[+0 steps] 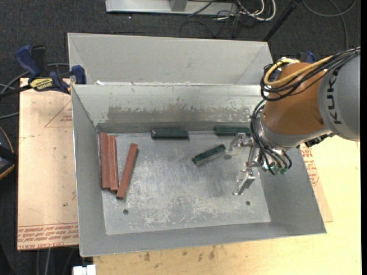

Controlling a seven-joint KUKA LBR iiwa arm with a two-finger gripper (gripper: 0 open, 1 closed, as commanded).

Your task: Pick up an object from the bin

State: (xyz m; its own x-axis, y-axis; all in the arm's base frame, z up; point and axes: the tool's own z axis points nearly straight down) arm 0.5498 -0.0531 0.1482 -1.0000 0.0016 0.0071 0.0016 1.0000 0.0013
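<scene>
Camera view: green bar (209, 154) near gripper (244, 184)

Arm (344, 90) enters fr. view right, orange wrist cover (289, 107) w/ black cables (275, 76) looped over its top, hand (245, 173) pointing down & slightly left below cover, thin wires (280, 168) hanging beside it.
</scene>
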